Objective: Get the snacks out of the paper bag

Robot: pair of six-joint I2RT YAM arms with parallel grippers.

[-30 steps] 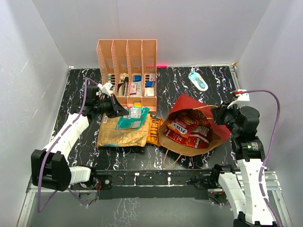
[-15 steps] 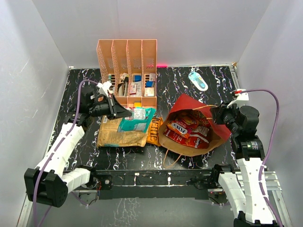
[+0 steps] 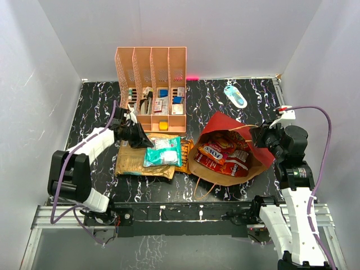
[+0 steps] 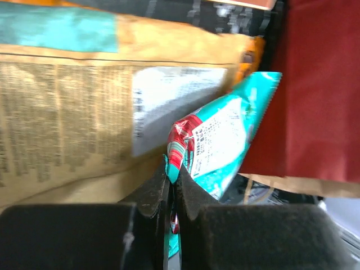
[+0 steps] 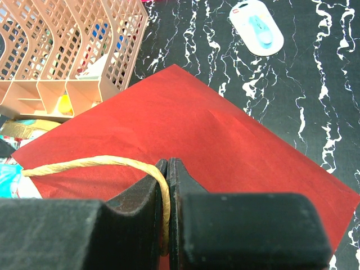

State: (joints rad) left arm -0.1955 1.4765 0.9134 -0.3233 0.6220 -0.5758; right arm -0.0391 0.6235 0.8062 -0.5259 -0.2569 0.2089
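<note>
The dark red paper bag (image 3: 222,125) lies on its side, mouth toward the camera, with red snack packets (image 3: 225,157) inside. My right gripper (image 3: 260,136) is shut on the bag's tan loop handle (image 5: 95,163) and holds the upper wall up; the wall fills the right wrist view (image 5: 214,140). My left gripper (image 3: 147,142) is shut on the corner of the teal-white packet (image 3: 163,151), which lies over the mustard-gold chip bag (image 3: 138,160). The left wrist view shows that packet (image 4: 222,140) pinched between my fingers, the gold bag (image 4: 73,124) beneath. A flat orange packet (image 3: 184,155) lies beside the bag's mouth.
A peach slotted organiser (image 3: 152,87) stands at the back, just behind my left gripper. A light-blue-and-white oval packet (image 3: 235,95) lies at the back right. The second loop handle (image 3: 203,188) trails toward the table's near edge.
My left gripper has lowered and brought the teal-white packet down onto the gold bag. The right gripper has stayed still on the handle.
</note>
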